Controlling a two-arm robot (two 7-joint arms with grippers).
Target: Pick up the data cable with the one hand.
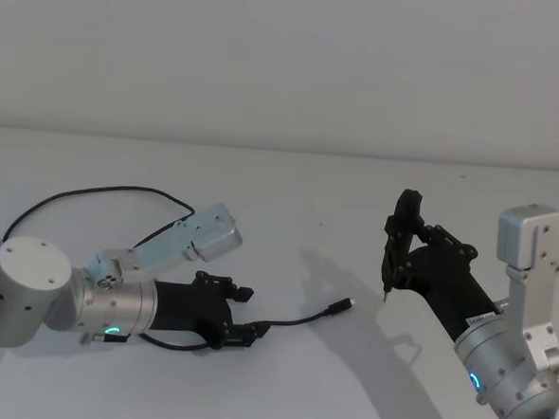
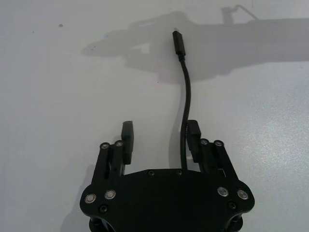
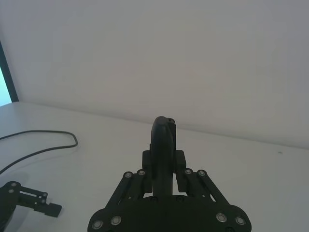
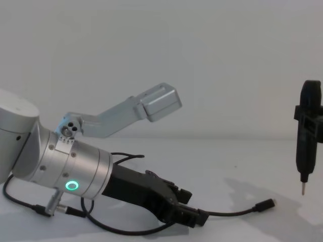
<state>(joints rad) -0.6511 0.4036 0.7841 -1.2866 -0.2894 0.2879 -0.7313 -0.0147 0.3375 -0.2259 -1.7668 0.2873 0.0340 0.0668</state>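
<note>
Head view: thin black data cable [image 1: 299, 319] is straddled, ungripped, by spread-fingered left gripper [image 1: 251, 312]; pen tool [image 1: 387, 273] is clamped in right gripper [image 1: 405, 255].

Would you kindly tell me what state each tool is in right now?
Left tool: open, astride the data cable, not yet gripping it.
Right tool: shut on a black pin-tipped pen.

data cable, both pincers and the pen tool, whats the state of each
left pincer: open, low over the table
data cable: lying on the table, running between the left pincer's jaws, not clamped
right pincer: shut on the pen tool
pen tool: upright, tip down
</note>
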